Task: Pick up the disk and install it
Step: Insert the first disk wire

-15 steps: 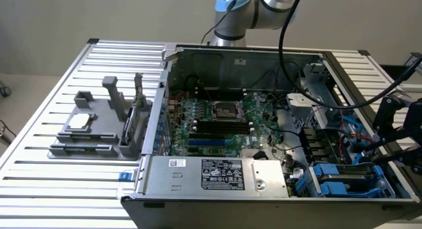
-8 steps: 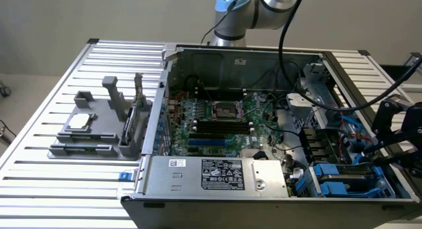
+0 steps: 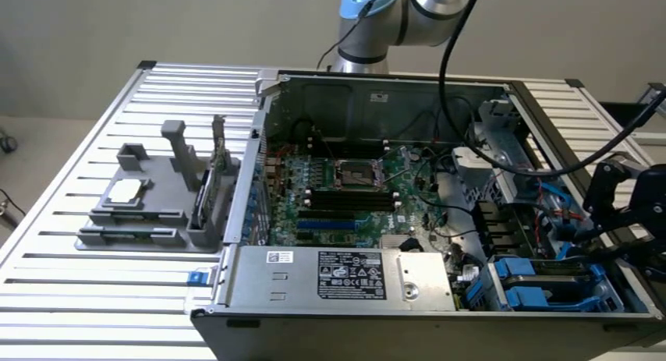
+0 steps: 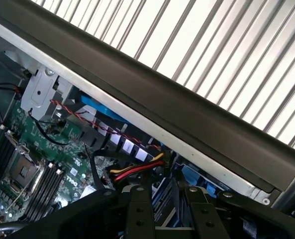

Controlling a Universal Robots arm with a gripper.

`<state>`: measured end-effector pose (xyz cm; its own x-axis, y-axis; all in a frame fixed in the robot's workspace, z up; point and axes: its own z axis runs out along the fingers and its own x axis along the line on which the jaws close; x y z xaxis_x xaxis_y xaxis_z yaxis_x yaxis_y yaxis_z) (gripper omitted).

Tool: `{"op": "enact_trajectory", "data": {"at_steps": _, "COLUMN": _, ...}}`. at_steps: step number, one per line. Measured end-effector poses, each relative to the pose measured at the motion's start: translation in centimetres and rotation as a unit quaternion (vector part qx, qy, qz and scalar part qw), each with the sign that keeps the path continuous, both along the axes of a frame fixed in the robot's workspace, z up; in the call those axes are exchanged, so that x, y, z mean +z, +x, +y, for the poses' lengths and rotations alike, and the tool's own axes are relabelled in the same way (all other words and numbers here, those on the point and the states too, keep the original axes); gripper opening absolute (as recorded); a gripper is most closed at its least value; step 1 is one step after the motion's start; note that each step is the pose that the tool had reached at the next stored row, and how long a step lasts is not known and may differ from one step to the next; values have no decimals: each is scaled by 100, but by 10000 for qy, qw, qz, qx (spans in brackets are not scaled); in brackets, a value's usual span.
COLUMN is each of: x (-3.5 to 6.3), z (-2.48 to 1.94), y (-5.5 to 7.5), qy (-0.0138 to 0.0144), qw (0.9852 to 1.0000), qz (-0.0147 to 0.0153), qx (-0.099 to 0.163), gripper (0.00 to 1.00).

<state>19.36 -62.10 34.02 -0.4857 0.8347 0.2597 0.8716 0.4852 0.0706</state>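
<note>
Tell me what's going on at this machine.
A robot arm has its gripper down inside an open computer case that lies on a slatted table. The gripper is at the drive-bay end, on the exterior view's right. Blue drive carriers sit in the bays just below it. The gripper holds none of them. On the exterior view's left, a grey fixture stands on the table beside the case.

Black case rim (image 4: 187, 114), slatted table (image 4: 227, 50) beyond, motherboard (image 4: 38, 164), red-yellow cables (image 4: 137, 172)
</note>
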Motion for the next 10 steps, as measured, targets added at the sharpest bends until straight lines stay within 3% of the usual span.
{"op": "enact_trajectory", "data": {"at_steps": 10, "x": -30, "z": 57, "y": 25, "qy": -2, "qw": 10000, "qz": -2, "qx": 0, "gripper": 31}}
